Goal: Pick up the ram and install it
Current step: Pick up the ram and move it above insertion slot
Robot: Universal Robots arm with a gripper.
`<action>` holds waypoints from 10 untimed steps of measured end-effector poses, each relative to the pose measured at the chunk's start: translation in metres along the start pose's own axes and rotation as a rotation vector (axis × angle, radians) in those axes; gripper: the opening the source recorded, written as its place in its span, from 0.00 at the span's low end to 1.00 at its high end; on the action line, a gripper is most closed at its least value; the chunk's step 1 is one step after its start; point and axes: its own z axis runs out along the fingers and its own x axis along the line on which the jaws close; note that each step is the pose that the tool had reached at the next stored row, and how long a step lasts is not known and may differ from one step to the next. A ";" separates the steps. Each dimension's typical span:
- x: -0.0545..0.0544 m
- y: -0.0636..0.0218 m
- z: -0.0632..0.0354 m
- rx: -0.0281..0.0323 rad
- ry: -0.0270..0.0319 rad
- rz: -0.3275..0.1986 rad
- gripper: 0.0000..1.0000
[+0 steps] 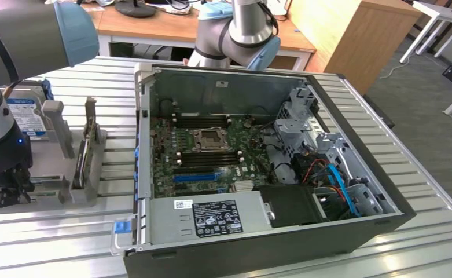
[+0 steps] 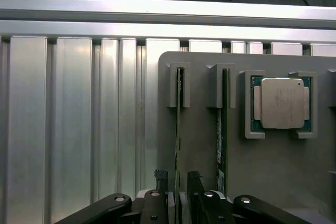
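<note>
The ram [image 2: 178, 129] is a thin green stick standing on edge in a slot of the grey holder plate [image 2: 199, 145]. My gripper [image 2: 177, 184] straddles its near end, with a finger [image 2: 159, 178] on each side and the inner pads closed against the board. A second stick [image 2: 222, 129] stands on edge in the neighbouring slot. In the exterior view my gripper [image 1: 10, 188] is low over the holder at the exterior view's left, beside the open computer case [image 1: 144, 145]. The motherboard [image 1: 164, 162] lies inside the case, with black memory slots [image 1: 208, 157] beside the processor socket [image 1: 208, 139].
A processor chip [image 2: 282, 103] sits in its own pocket on the holder plate. Grey posts [image 1: 91, 124] rise from the holder, and a hard drive [image 1: 21, 113] stands behind it. Inside the case are a power supply [image 1: 210, 217] and blue cables [image 1: 338, 185]. The ribbed aluminium table [image 2: 63, 129] surrounds everything.
</note>
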 end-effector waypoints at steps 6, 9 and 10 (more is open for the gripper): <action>0.000 0.0000 -0.0002 -0.0002 0.0001 0.000 0.29; 0.001 -0.0001 -0.0002 -0.0001 -0.0001 0.000 0.29; 0.001 -0.0001 -0.0002 -0.0002 -0.0001 0.000 0.29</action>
